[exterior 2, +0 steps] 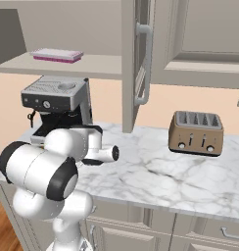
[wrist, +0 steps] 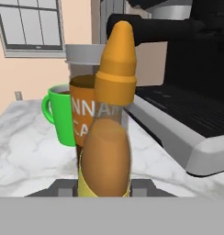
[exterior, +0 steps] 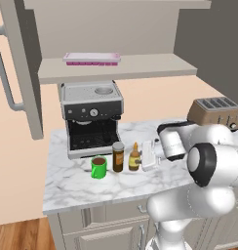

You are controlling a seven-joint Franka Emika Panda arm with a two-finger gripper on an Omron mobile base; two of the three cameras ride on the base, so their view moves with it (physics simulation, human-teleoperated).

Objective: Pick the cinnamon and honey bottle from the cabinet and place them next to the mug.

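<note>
The green mug (exterior: 98, 167) stands on the marble counter (exterior: 72, 188) in front of the coffee machine. Right of it, close by, is the cinnamon (exterior: 118, 156), a dark jar with an orange-brown label. The honey bottle (exterior: 134, 157) is upright just right of the jar, its base level with the jar's. My gripper (exterior: 140, 160) reaches in from the right and is shut on the honey bottle. In the hand view the honey bottle (wrist: 111, 114) fills the middle between the fingertips (wrist: 63, 187), with the cinnamon (wrist: 84, 110) and mug (wrist: 62, 117) behind it. The cabinet (exterior: 140, 66) stands open above.
A coffee machine (exterior: 91, 117) sits right behind the three items. A toaster (exterior: 216, 113) is at the right end of the counter. A pink tray (exterior: 91, 58) lies on the cabinet shelf. The open cabinet door (exterior: 23, 73) hangs at the left.
</note>
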